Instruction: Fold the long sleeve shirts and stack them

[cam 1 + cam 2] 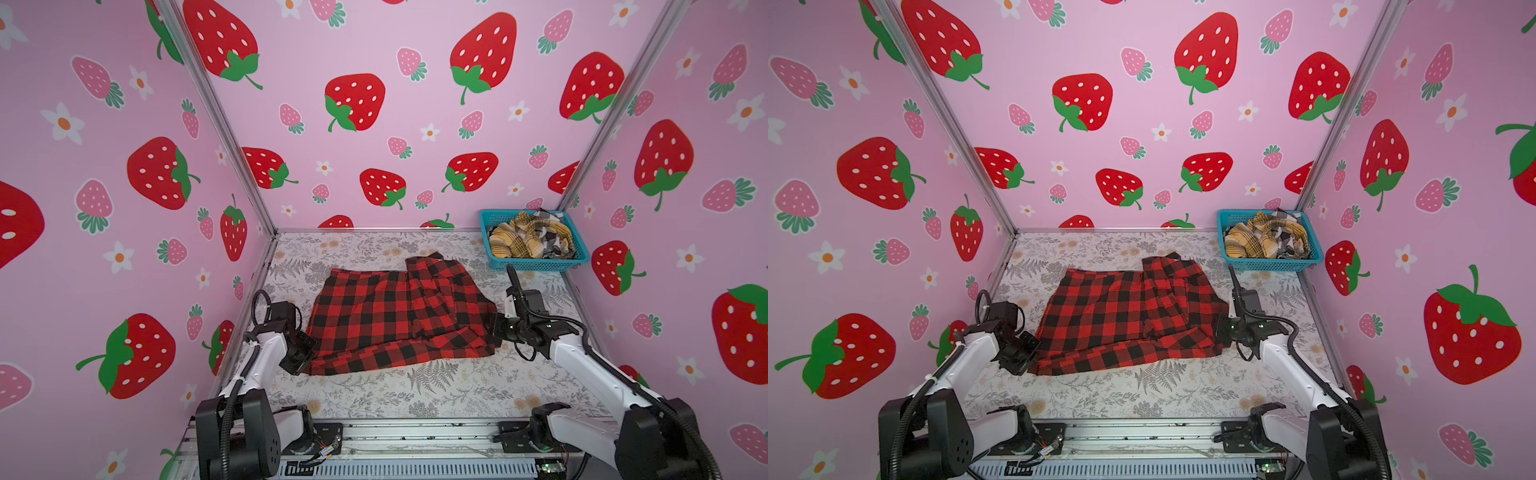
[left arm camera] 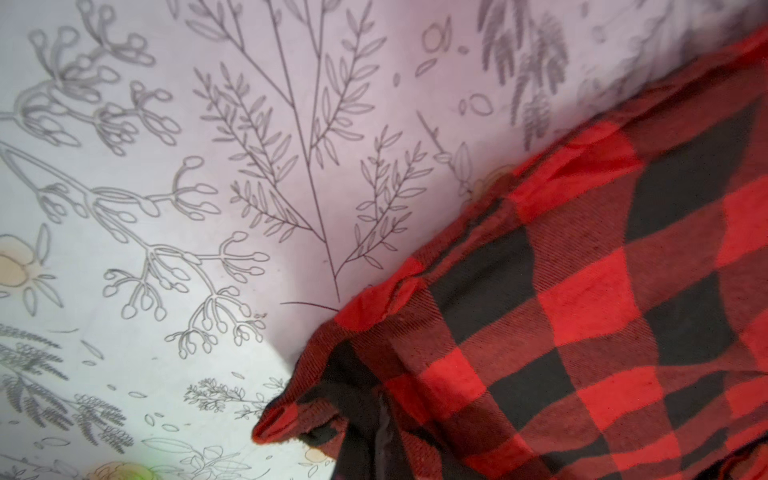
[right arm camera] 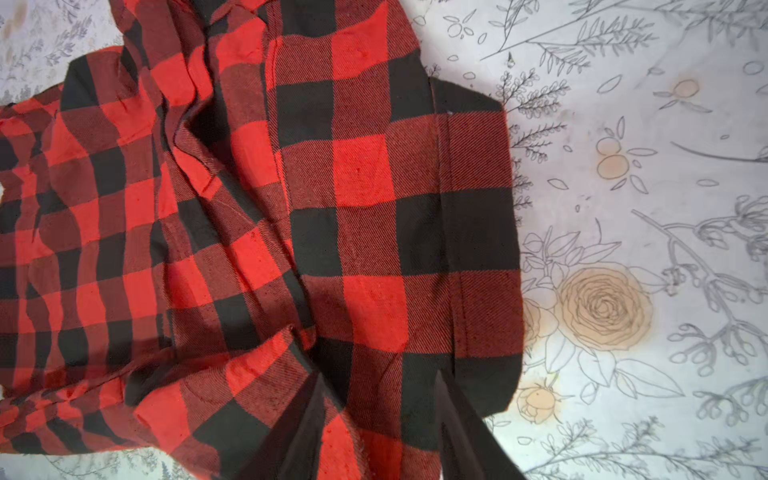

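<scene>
The left end effector [image 1: 302, 360] is pressed together on the near left corner of the red-and-black shirt [image 1: 395, 316]. Its wrist view shows the cloth bunched into a small puckered fold right at the grip. The right end effector [image 1: 496, 329] sits at the shirt's right edge with its jaws spread. In its wrist view the two dark fingers [image 3: 299, 428] stand apart over the checked cloth, which lies between and under them, and nothing is pinched there. The shirt lies across the middle of the bench [image 1: 436, 386], mostly flat on the left. On the right it is rumpled, where a folded-over layer runs toward the back. A long strip of it runs along the near edge between the two arms. Its lettering does not show from here. Around it the bench is covered in a pale sheet with grey leaf and flower drawings. At the back right corner stands a turquoise basket [image 1: 536, 264], well apart from the red shirt. It holds a crumpled yellow plaid shirt [image 1: 513, 243], and a black-and-white plaid shirt [image 1: 549, 232] is tucked beside it. Pink walls printed with strawberries close in the bench on three sides.
</scene>
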